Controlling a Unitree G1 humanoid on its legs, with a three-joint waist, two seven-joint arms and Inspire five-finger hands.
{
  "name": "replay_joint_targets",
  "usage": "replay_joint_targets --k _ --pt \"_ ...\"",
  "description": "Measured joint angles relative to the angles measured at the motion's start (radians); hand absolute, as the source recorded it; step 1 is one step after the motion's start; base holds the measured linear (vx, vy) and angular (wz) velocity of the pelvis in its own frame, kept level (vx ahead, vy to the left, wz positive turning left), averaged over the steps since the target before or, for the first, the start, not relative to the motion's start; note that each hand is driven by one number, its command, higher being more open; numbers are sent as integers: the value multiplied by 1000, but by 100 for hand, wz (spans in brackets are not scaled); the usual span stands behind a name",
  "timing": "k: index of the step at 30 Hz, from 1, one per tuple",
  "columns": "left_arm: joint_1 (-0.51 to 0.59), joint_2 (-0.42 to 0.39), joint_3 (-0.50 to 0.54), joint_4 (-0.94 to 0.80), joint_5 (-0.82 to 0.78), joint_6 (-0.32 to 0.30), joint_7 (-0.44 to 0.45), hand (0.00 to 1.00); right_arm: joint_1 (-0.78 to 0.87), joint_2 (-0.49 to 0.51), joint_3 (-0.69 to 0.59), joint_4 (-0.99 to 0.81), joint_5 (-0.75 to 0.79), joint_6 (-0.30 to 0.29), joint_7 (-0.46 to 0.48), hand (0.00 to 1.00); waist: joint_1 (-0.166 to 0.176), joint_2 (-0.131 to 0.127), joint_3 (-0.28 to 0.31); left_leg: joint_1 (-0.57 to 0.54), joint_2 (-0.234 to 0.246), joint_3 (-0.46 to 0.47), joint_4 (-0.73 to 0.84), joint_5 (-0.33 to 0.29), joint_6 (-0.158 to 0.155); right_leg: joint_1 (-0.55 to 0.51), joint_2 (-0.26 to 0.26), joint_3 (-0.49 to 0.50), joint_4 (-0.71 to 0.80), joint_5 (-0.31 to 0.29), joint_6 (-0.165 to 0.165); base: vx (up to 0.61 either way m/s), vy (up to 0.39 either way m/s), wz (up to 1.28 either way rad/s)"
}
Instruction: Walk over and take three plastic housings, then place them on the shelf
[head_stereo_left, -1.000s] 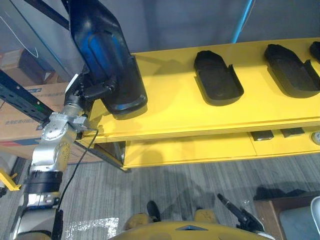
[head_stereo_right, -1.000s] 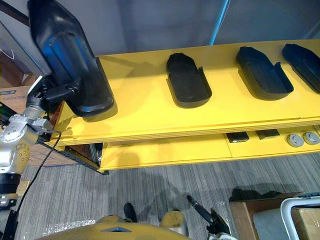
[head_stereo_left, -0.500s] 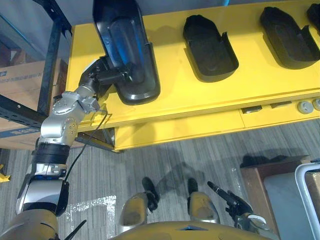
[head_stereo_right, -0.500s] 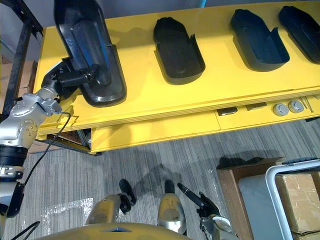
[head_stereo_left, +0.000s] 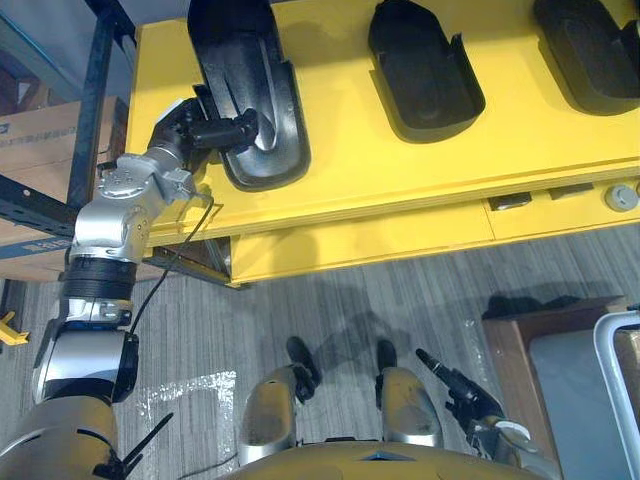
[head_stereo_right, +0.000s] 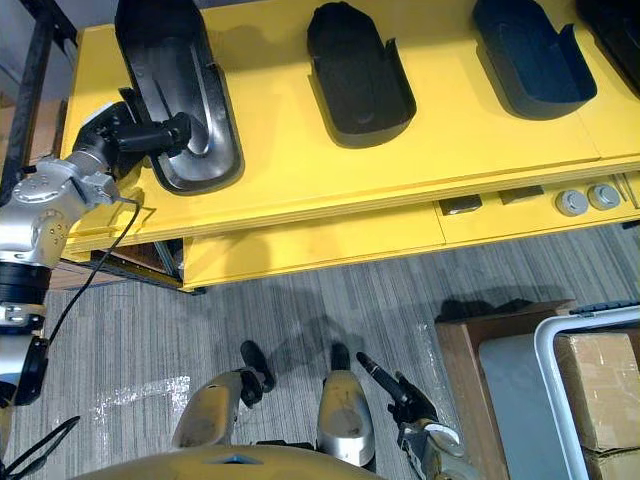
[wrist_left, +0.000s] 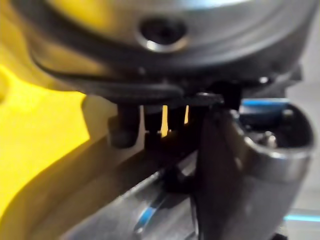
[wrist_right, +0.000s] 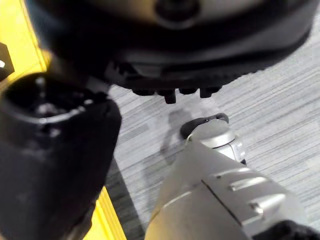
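A long yellow shelf (head_stereo_left: 380, 180) carries black plastic housings lying open side up. The leftmost housing (head_stereo_left: 245, 90) rests on the shelf's left end, and my left hand (head_stereo_left: 205, 130) is shut on its near left rim, thumb across the inside. The left wrist view has this hand's fingers (wrist_left: 125, 127) against the housing's dark wall (wrist_left: 220, 165). Two more housings (head_stereo_right: 360, 70) (head_stereo_right: 530, 50) lie further right, with part of another (head_stereo_right: 620, 20) at the edge. My right hand (head_stereo_right: 400, 385) hangs low over the floor with straight fingers, holding nothing.
A dark blue rack post (head_stereo_left: 90, 120) and cardboard boxes (head_stereo_left: 30, 130) stand left of the shelf. Two round silver parts (head_stereo_right: 572, 202) and small black blocks (head_stereo_right: 460, 205) sit on the lower ledge. A brown table (head_stereo_right: 470, 370) and a white-framed cart with a carton (head_stereo_right: 590, 380) stand at lower right.
The camera has shifted. My left hand has brought the housing from steeply tilted down until it lies nearly flat on the shelf's left end. The right hand stays low.
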Motion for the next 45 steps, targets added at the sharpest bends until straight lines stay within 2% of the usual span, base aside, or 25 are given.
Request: replay_joint_targets --k 4,5,13,16,19,21,24,37,39,45 --pt "-34 2 0 7 42 11 -16 0 0 0 0 -8 4 -2 2 100 0 -2 1 -14 4 -1 8 1 3 -10 2 -2 1 0 0 33 -1 2" --pt "-50 5 0 7 48 23 -21 100 -3 1 0 -10 10 -2 3 100 1 -3 2 -27 9 -3 17 2 3 -16 4 -6 1 0 0 36 6 6" --pt "-80 6 -1 14 116 27 -16 100 -4 1 -4 -28 37 -4 7 100 -5 -10 8 -28 25 -2 31 -4 -5 -16 10 -10 7 -4 -7 6 2 0" --pt "-98 6 -2 14 156 28 7 100 -4 2 -4 -28 37 -21 8 100 -10 -11 26 -28 27 2 31 -10 -13 -20 10 -9 12 -6 -8 -37 7 -4" --pt "-125 6 1 16 199 54 58 100 -5 5 -3 -32 50 -62 5 100 -19 -24 33 -31 30 13 30 -12 -11 -33 11 -4 19 -6 -9 -23 8 -7" --pt "-131 6 3 23 205 70 80 100 -4 5 -4 -35 67 -68 3 100 -25 -28 35 -31 31 15 31 -13 -11 -33 12 -4 19 -6 -9 -6 9 -4" --pt "-156 6 14 38 232 105 95 100 -4 5 -3 -37 69 -71 2 100 -27 -30 36 -31 35 20 34 -17 -13 -34 15 5 19 -6 -9 8 9 -6" --pt "-167 -20 102 101 275 138 235 100 6 14 6 -38 69 -89 -6 100 -42 -30 36 -28 62 27 67 -30 -19 -26 32 16 19 -6 -10 7 3 -3" --pt "-168 -28 113 111 275 150 268 100 11 14 24 -38 69 -89 -8 100 -52 -30 36 -23 63 23 68 -32 -19 -15 33 12 19 -8 -11 -6 4 2" --pt "-164 -47 136 122 313 191 306 100 18 24 36 -38 69 -91 -18 100 -54 -26 34 3 66 27 67 -49 -22 11 35 11 14 -8 -12 -1 1 -1"
